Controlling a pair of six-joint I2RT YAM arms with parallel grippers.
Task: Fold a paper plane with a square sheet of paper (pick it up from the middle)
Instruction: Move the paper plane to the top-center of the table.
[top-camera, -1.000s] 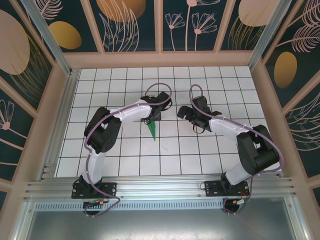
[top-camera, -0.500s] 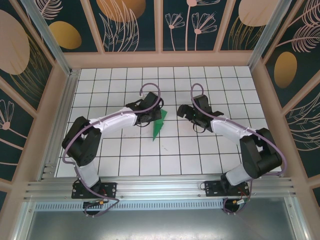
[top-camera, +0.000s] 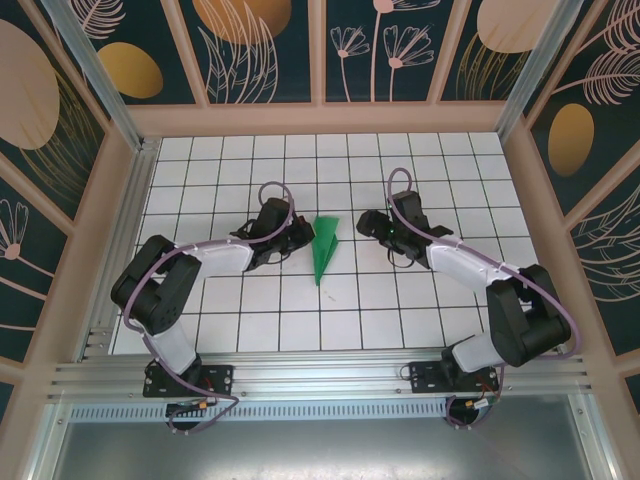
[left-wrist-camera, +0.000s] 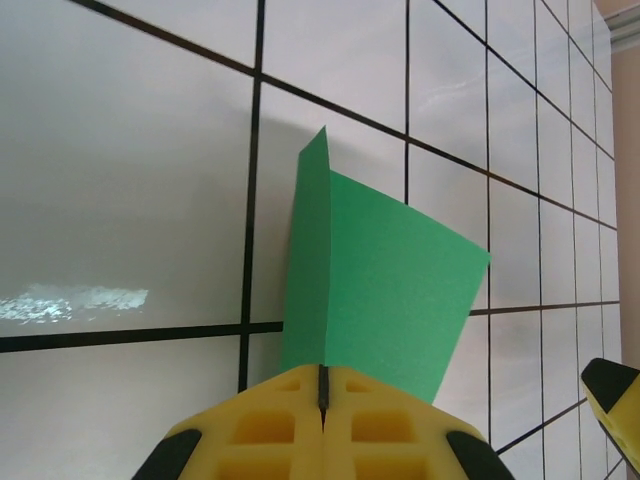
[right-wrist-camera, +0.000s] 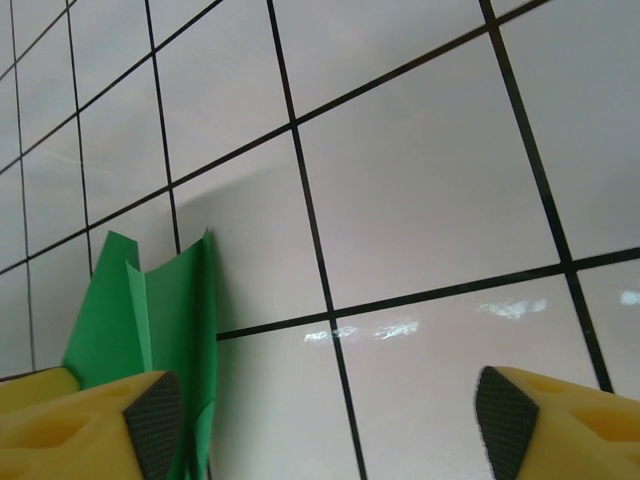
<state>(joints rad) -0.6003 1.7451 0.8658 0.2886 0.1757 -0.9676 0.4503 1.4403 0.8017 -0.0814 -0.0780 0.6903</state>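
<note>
The square sheet of paper is folded into a slim green paper plane (top-camera: 325, 248), its point toward the near edge, in the middle of the tiled table (top-camera: 250, 320). My left gripper (top-camera: 300, 240) reaches it from the left. In the left wrist view its yellow fingers (left-wrist-camera: 260, 430) are shut, and the plane's (left-wrist-camera: 385, 290) centre crease rises straight out of the slit between them (left-wrist-camera: 322, 385). My right gripper (top-camera: 372, 226) hovers just right of the plane, open. In the right wrist view the plane (right-wrist-camera: 175, 320) stands beside the left finger (right-wrist-camera: 150, 425), with bare tile between the fingertips (right-wrist-camera: 330, 425).
A white grid-tiled floor is boxed in by wooden walls (top-camera: 320, 118) at the back and on both sides. An aluminium rail (top-camera: 320, 375) carries both arm bases at the near edge. Tiles stretch open in front of and behind the plane.
My left arm rose a little, turning the gripped paper so it shows broader and sits slightly further right. The right gripper's jaws narrowed somewhat.
</note>
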